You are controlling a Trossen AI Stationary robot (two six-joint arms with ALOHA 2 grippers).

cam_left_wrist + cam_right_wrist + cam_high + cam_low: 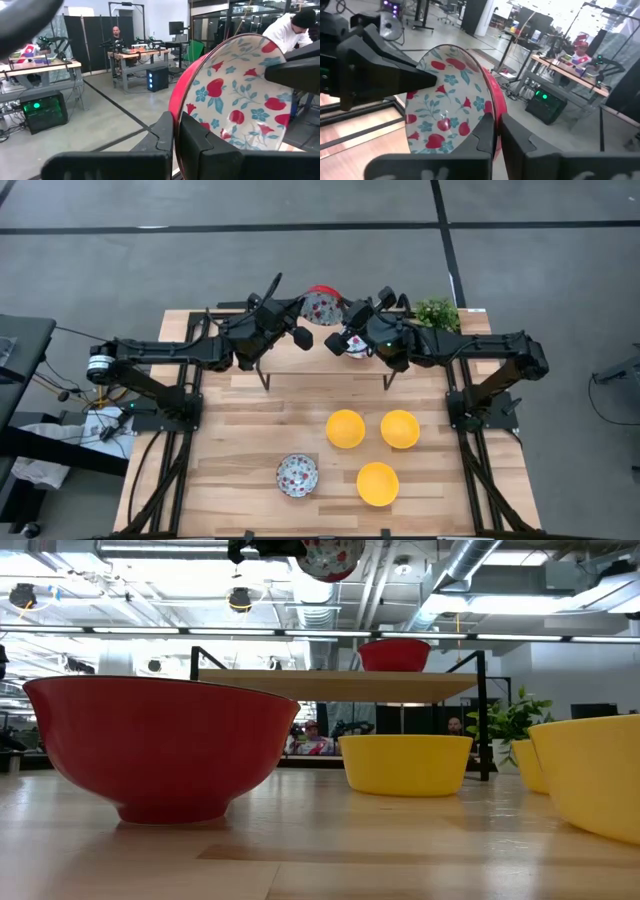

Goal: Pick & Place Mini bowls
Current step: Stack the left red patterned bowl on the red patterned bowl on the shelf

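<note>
High view: left gripper [303,338] pinches a floral bowl [320,306] rim, right gripper [334,343] clamps the same bowl [358,346] at three o'clock

You are in a robotics lab: exposed ducts [470,570] and strip lights run overhead, workbenches [140,52] loaded with other robot arms and electronics stand on a grey concrete floor [300,240], and people [116,36] work at stations behind your wooden worktop [300,400].
</note>
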